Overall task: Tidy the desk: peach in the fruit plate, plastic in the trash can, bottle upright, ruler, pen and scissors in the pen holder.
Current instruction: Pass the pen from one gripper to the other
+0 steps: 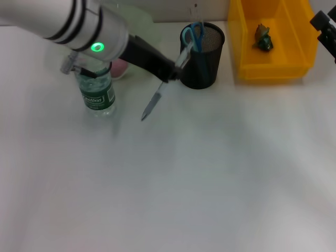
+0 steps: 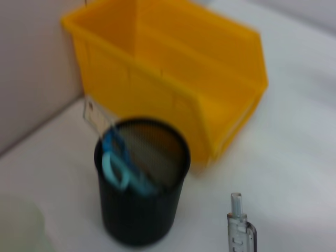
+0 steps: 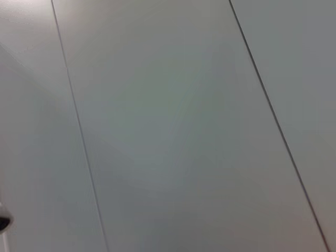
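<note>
Two items are already in the pen holder (image 1: 202, 55) by my reading: the blue-handled scissors (image 1: 193, 35) and a clear ruler (image 2: 98, 116) leaning on its far rim. Starting at the left, the bottle (image 1: 98, 89) stands upright on the table (image 1: 210, 173), behind and below my left arm, with a pink shape, probably the peach (image 1: 119, 68), and a pale plate (image 1: 139, 21) beyond it. My left end effector (image 1: 170, 71) is closed on the pen (image 1: 155, 100), which hangs slanted from it, tip down over the table, just short of the holder's near wall. Further right, the yellow bin (image 1: 273, 42) holds a crumpled scrap of plastic (image 1: 262, 38). My right end effector (image 1: 325, 26) is moving at the far right edge; I cannot tell its state. My worry: the pen's slant could catch the rim, tip the holder, or slip from a grip near its middle.
</note>
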Motion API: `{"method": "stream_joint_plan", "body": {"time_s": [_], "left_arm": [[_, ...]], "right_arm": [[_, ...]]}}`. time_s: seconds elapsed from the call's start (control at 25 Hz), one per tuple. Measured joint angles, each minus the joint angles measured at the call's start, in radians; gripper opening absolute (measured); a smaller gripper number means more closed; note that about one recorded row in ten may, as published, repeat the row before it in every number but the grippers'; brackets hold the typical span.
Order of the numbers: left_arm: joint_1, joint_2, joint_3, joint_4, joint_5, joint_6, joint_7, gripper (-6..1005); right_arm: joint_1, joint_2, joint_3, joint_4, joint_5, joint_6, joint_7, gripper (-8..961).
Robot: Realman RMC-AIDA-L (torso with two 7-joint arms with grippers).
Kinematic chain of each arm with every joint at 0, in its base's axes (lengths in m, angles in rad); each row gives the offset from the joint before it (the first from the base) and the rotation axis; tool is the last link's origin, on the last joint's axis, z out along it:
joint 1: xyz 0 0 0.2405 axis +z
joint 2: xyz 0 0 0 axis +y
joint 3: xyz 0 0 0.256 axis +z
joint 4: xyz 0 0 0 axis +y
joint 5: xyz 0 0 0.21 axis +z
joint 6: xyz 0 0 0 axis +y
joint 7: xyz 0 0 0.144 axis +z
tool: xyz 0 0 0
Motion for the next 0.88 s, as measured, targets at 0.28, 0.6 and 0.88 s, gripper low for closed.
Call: {"method": "stream_joint_plan", "body": {"time_s": [0.28,0.6,0.88], "left_arm": [[0.149,0.002,-0.102,-0.005,-0.307,-0.08,0.279,188],[0.297,0.002,-0.124,-0.11,-0.764,-0.068,0.685,188],[0.335,0.003,-0.126,-0.299,-0.988,0.089,1.01,188]], "right_arm": [[-0.043,-0.01,-0.001,-0.059,-0.164,-0.103,0.069,616],[-0.048,-0.014,-0.001,-0.107,-0.316,-0.21,0.106,617],[-0.022,-0.017,-0.002,-0.115,-0.446,-0.299,0.129,616]]}}
